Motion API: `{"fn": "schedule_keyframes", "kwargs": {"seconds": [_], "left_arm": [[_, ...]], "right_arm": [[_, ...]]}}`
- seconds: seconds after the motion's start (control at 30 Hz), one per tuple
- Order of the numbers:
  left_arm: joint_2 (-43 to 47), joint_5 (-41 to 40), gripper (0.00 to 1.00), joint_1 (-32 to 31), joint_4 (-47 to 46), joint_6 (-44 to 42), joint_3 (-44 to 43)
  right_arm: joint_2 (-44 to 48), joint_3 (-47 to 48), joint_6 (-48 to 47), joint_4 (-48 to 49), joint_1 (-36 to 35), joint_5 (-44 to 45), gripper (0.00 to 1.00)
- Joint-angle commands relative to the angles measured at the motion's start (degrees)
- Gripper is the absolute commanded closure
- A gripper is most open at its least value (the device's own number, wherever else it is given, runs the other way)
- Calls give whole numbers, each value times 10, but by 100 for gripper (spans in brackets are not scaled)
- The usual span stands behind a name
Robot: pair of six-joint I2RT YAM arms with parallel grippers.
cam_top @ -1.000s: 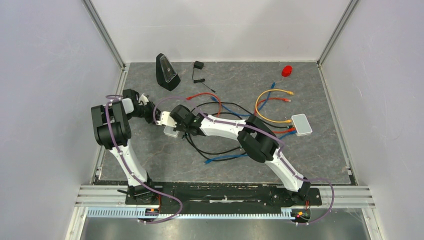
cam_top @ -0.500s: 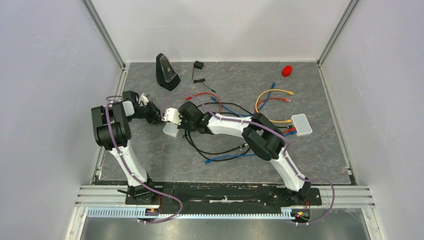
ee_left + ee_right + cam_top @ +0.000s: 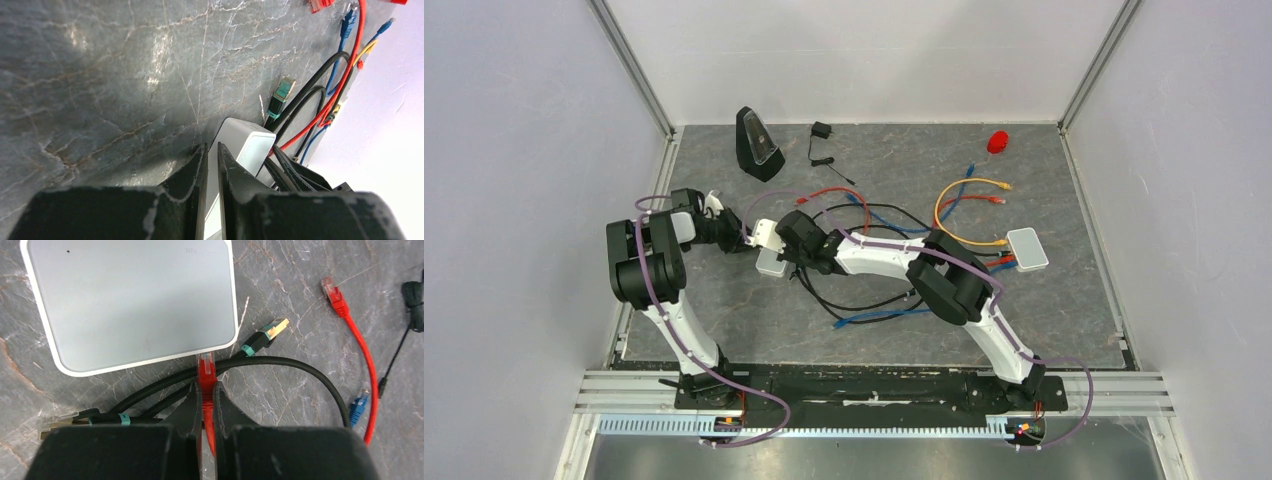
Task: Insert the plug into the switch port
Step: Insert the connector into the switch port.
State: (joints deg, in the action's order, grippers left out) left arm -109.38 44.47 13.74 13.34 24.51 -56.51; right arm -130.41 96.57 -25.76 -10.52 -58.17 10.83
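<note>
While the right end effector (image 3: 205, 386) pinches the red plug (image 3: 205, 364) at the switch (image 3: 130, 300), the left end effector's (image 3: 211, 148) state is unclear.

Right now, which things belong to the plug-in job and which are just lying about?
In the job: flat pale grey-white box; red cable's plug in the right gripper.
Lying about: black wedge-shaped device; black cables; yellow cable; second pale box; round red object.

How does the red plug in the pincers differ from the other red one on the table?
The pinched red plug is gripped by the right gripper, its tip at the white box; the loose red plug lies free, away from it. Both are red cable ends.
</note>
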Motion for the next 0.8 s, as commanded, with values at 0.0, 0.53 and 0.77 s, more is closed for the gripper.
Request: {"fn": "schedule_keyframes", "kwargs": {"seconds": [0.0,0.53,0.77], "left_arm": [[8,78,81,-48,79,34,32],[0,115,81,-48,65,37,19],[-5,110,81,-48,91,16,1]], "right_arm": [[10,-35,-25,160,-26,-26,100],[36,-84,-94,238,-32,-74,100],[2,-7,-111,180,-23,-107,100]]}}
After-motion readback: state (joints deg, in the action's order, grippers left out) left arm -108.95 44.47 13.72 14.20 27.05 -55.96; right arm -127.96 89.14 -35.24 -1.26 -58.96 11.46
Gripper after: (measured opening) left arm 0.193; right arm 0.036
